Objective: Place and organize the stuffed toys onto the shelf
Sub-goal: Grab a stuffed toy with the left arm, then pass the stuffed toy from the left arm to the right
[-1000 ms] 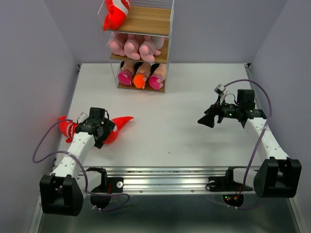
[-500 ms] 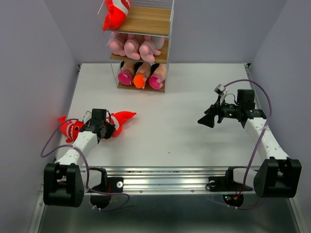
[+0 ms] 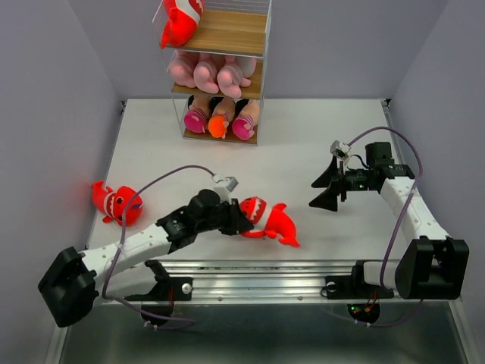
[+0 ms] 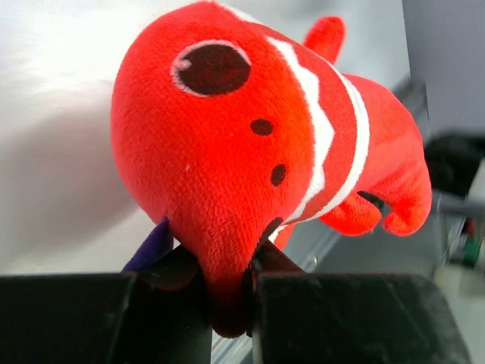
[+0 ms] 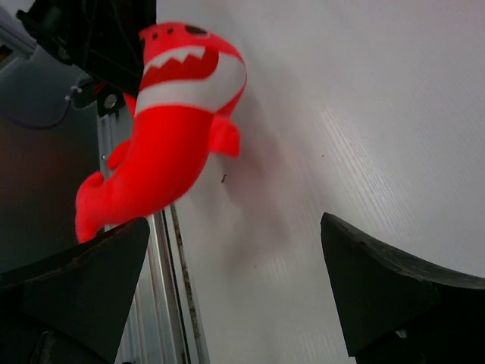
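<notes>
Far left on the counter: a loose red shark, toothy mouth showing, close to the left wall and touched by neither arm.

Back of the counter, left of centre: the shelf, three wooden boards in white wire. Top tier carries one red-and-white shark at its left end. Middle tier holds three pink animals side by side. Bottom tier holds three dolls, pink and orange ends facing outward.

Near the front edge, about centre: the left claw, reaching rightward on a low, stretched arm. Closed narrow, pinching a fold of red plush at the snout of the held shark, a black finger on either side. Shows in the left wrist view a round dark eye ringed white, two small dark dots, and white zigzag stripes around the body, tail pointing away. Sits right beside the metal rail.

Right side: the right claw, spread wide and gripping nothing, fingers aimed leftward toward the held shark, well apart from it.
</notes>
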Controlling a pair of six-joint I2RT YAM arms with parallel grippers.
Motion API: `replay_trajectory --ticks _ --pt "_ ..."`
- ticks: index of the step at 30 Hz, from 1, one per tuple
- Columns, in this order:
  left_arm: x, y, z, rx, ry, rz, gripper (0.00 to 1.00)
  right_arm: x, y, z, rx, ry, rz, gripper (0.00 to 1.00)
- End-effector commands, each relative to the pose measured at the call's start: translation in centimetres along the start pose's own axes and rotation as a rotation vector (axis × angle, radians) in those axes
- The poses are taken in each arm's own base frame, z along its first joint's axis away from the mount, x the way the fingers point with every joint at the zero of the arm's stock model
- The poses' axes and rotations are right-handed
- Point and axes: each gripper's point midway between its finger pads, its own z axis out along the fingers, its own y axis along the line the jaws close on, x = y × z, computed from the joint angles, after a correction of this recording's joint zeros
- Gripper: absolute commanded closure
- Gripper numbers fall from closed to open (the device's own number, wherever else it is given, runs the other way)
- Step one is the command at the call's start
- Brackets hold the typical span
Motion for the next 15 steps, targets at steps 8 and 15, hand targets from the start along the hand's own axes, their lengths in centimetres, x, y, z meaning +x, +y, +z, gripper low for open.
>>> replay_trajectory --ticks 8,15 --pt "5.2 -10.3 5.5 0.102 -0.049 0.796 1.0 -2.3 4.0 -1.6 -0.109 0.062 0.052 0.0" --pt "3.0 -15.0 6.8 0.116 -0.229 1.073 1.0 -1.7 3.6 -1.1 0.004 0.176 0.112 0.0"
